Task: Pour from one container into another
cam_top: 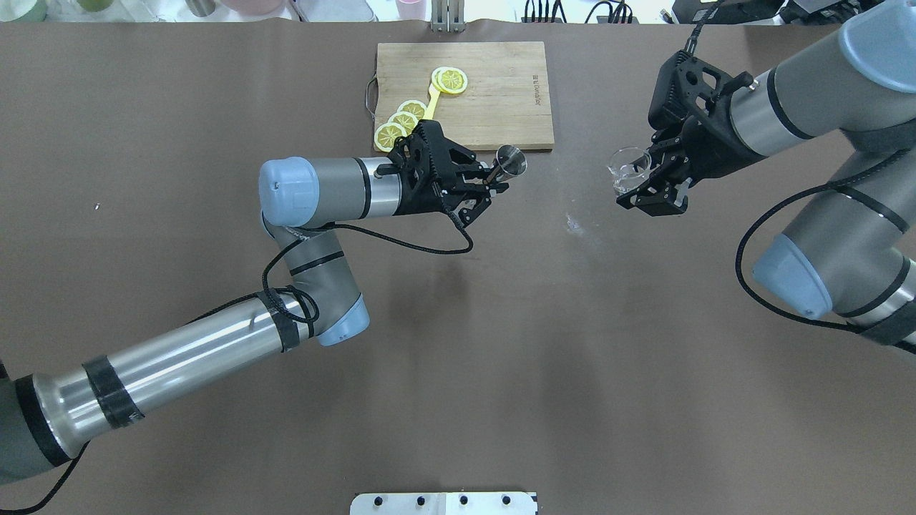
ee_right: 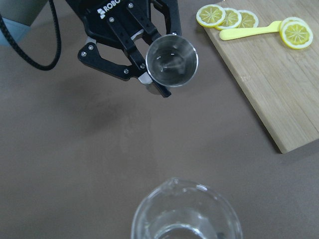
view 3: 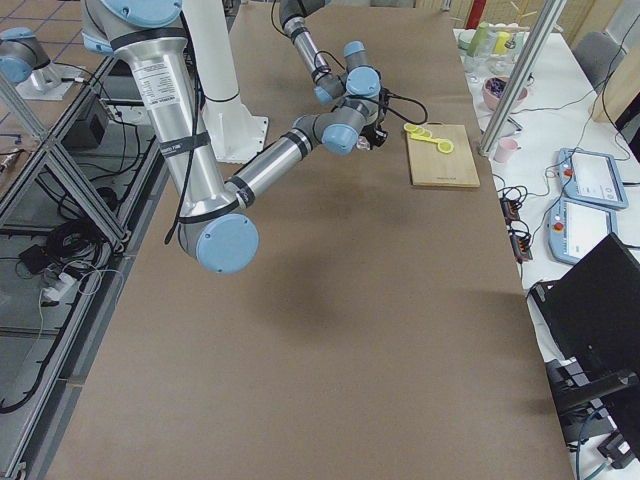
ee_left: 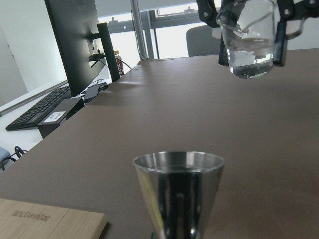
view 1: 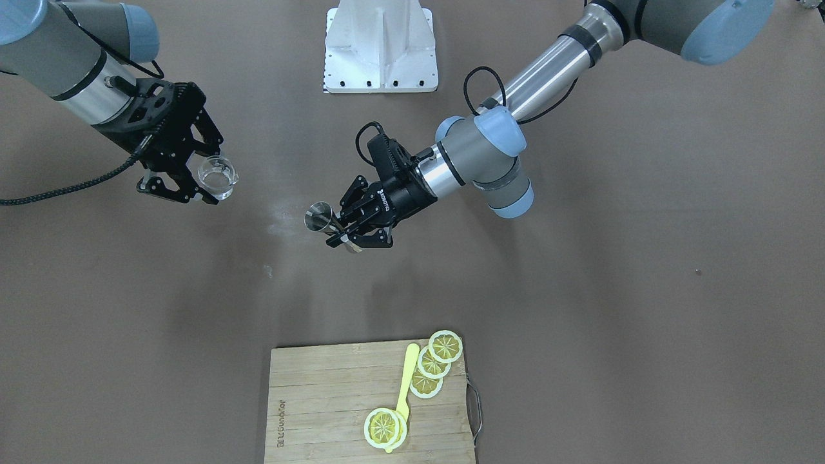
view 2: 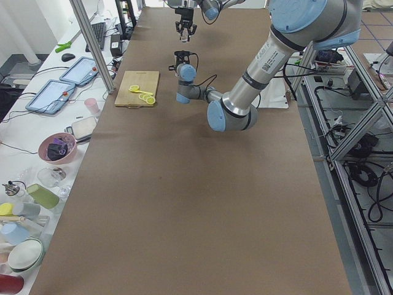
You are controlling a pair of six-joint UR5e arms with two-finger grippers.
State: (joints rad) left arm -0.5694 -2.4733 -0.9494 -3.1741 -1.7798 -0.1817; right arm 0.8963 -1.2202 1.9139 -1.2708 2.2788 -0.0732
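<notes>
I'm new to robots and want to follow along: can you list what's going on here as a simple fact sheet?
Left claw: shut on the steel jigger
Right claw: shut on the glass cup, held off the table
Gap: jigger and cup apart, not touching
Cutting board: lemon slices and a yellow utensil on it
Pouring: not yet begun

Left wrist view: the bottom edge cuts off the jigger (ee_left: 178,194) below its upper cone. Right wrist view: the bottom edge cuts off the glass cup (ee_right: 185,214) below its rim. Front-facing view: the cutting board (view 1: 322,399) runs off the bottom edge. Side views: jigger and glass cup are too small to make out.
</notes>
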